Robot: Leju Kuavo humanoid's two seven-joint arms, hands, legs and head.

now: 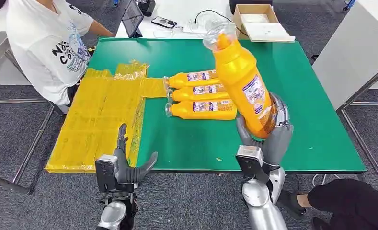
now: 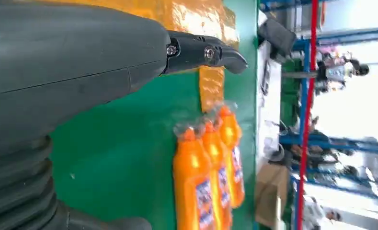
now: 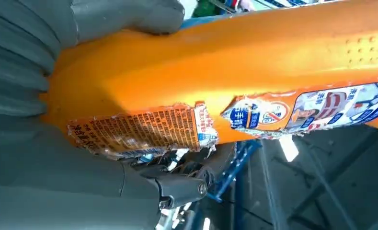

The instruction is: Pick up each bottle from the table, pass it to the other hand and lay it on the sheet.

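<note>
Right hand [image 1: 268, 134] around raised bottle [image 1: 242, 79], torn label [image 3: 143, 129]

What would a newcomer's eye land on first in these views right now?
First, the orange bottle held up over the green table by the right hand, gripped at its base with the cap end tilted away. Next, three more bottles lying side by side mid-table, and the yellow sheet covering the table's left part. The left hand hangs open at the near edge by the sheet.
</note>
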